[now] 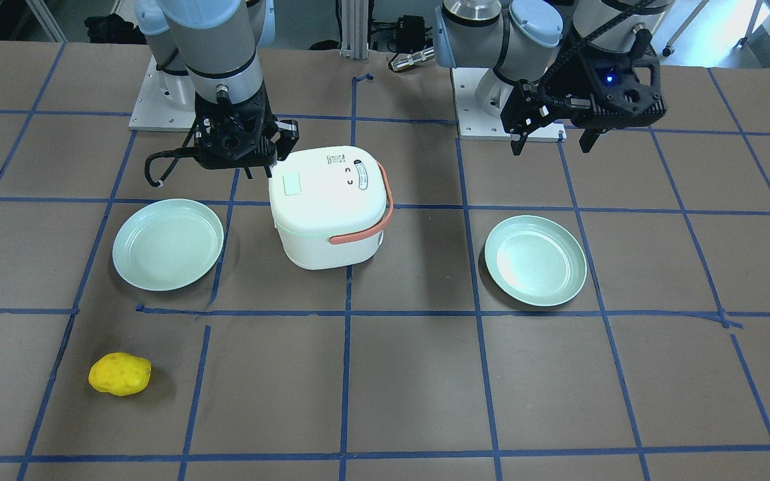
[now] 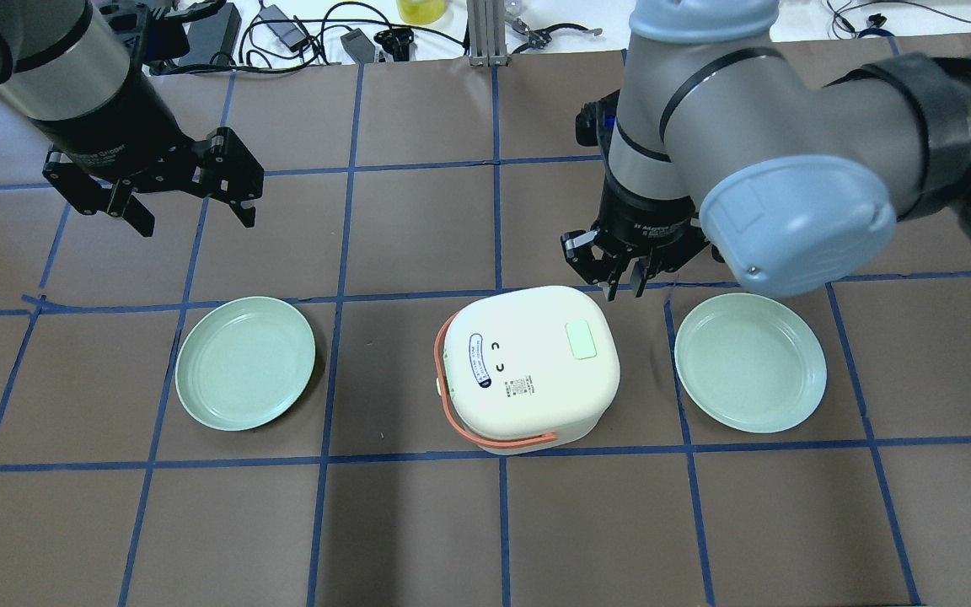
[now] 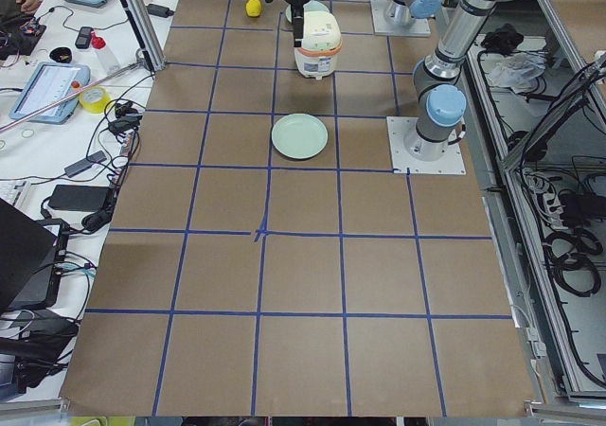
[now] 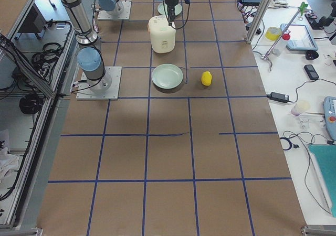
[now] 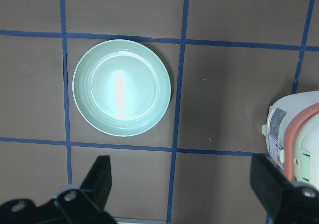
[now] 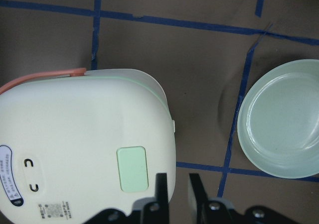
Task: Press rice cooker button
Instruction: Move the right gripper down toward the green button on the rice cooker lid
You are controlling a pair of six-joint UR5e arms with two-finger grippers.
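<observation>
The cooker (image 2: 528,367) sits in the middle of the tabletop (image 2: 418,523), between two plates. Its green button (image 6: 132,168) is on the lid, on the side near the right tool (image 2: 624,271). That tool hangs just past the lid's edge with its fingers almost together. The left tool (image 2: 174,187) is far off, fingers wide apart. The right tool is not over the button yet. If it goes straight down, it could miss the button and bump the cooker's side, and the cooker might slide.

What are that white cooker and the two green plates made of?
The cooker looks like smooth moulded plastic, with a faint sheen and rounded corners, and a matte orange handle. The plates look like glossy plastic or melamine, since light streaks across them; glazed ceramic is possible.
</observation>
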